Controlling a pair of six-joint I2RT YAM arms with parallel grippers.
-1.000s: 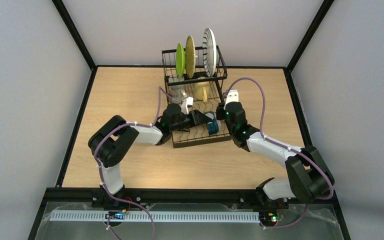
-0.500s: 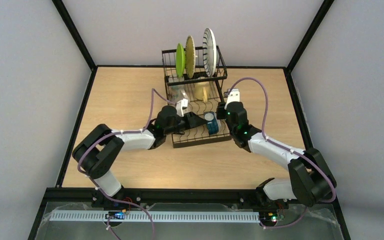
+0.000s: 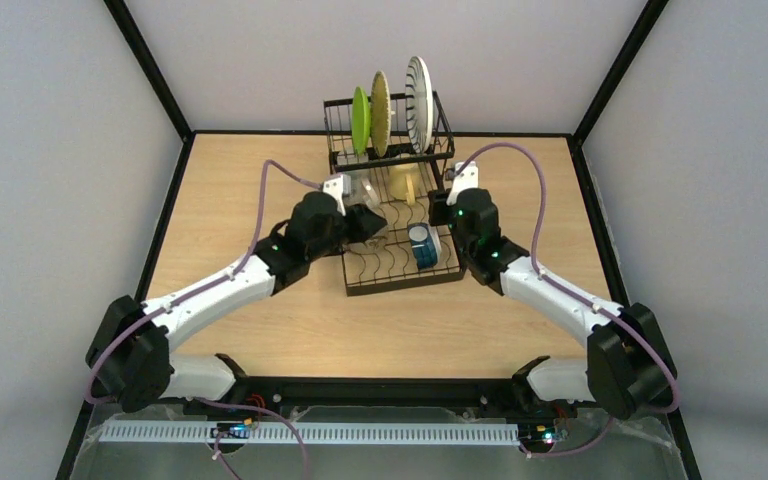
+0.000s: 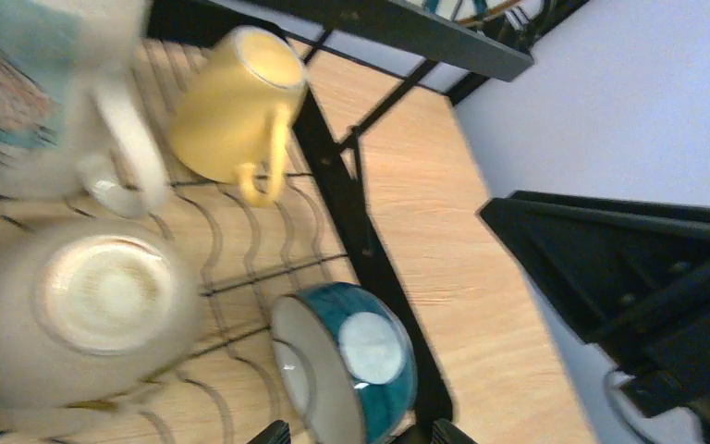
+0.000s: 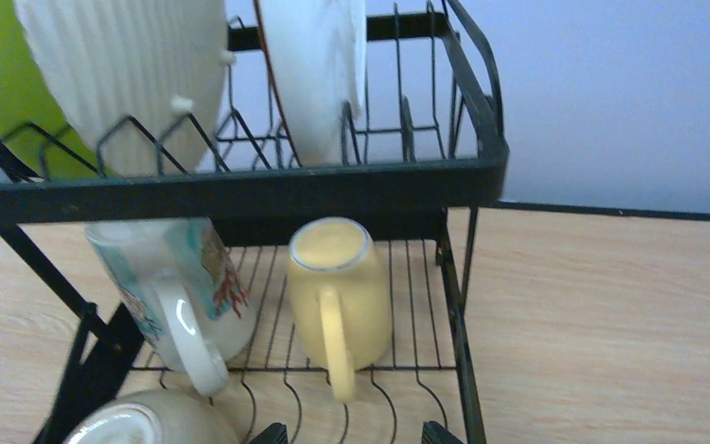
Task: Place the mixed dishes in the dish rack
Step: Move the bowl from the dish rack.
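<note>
The left jaws are spread wide and hold nothing. The right jaws are spread and bare too. The dish rack stands at the far middle of the desk with the dishes in it. The blue bowl stands on its edge by the rack's right rim. I think a bump from an arm could tip it out.

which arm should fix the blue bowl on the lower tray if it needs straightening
Left, probably. The blue bowl sits just ahead of the open left claw; the right claw faces the yellow mug instead.
</note>
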